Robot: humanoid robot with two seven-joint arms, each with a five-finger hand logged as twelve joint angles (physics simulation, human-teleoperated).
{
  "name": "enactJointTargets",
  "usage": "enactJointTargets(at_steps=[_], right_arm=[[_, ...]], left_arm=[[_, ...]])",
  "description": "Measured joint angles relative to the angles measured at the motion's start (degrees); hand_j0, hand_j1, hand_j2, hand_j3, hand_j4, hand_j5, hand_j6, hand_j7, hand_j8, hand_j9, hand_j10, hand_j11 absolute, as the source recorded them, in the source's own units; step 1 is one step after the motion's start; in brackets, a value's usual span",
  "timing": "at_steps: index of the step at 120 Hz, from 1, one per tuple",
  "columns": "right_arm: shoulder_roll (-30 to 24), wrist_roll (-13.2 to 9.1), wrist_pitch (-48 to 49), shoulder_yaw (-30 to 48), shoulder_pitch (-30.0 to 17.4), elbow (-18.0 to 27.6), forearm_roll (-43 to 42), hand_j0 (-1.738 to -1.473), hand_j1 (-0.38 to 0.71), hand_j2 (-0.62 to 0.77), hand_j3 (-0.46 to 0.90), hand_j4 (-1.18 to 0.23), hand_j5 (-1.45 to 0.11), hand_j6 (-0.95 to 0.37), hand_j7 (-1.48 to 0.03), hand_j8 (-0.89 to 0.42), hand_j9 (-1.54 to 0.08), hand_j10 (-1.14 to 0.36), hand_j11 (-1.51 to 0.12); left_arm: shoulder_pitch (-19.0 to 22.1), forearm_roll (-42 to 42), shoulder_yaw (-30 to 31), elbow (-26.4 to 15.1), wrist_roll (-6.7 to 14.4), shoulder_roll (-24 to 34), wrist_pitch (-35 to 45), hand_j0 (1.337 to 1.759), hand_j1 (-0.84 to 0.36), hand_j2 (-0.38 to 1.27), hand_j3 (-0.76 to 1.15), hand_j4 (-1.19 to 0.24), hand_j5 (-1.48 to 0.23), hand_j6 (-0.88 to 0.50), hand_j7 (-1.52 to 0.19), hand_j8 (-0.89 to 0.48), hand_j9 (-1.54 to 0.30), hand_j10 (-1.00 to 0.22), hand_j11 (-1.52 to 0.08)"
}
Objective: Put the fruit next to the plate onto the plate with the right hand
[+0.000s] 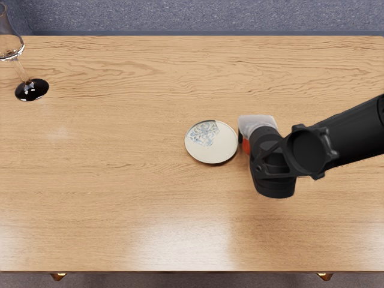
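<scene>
Fruit shows only as a small red-orange sliver on the table, just beside the right edge of the plate and mostly hidden under the right hand. The arm enters from the right edge. Whether the hand is clamped on the fruit cannot be told, as the wrist blocks the view. 1 wine glass stands at the far left corner.
</scene>
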Motion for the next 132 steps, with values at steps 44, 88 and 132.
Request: enactJointTargets(at_steps=[44,88,132], right_arm=[[0.29,0.06,0.07,3.76,8.34,1.40,3.82,-1.658,0.27,0.22,0.00,-0.62,-0.87,-0.45,-0.84,-0.40,-0.87,-0.62,-0.87],[0.71,0.04,0.04,9.15,8.14,0.73,4.16,-1.657,0.26,0.19,0.00,-0.62,-0.88,-0.44,-0.84,-0.39,-0.87,-0.61,-0.87],[0.73,0.03,0.03,9.75,1.06,-6.26,3.33,-1.657,0.26,0.19,0.00,-0.63,-0.87,-0.44,-0.84,-0.40,-0.87,-0.62,-0.88]], left_arm=[[0.03,0.00,-0.01,0.00,0.00,0.00,0.00,1.658,0.35,0.00,0.00,0.00,0.00,0.00,0.00,0.00,0.00,0.00,0.00],[0.29,0.00,-0.01,0.00,0.00,0.00,0.00,1.658,0.35,0.00,0.00,0.00,0.00,0.00,0.00,0.00,0.00,0.00,0.00],[0.29,0.00,-0.01,0.00,0.00,0.00,0.00,1.658,0.35,0.00,0.00,0.00,0.00,0.00,0.00,0.00,0.00,0.00,0.00]])
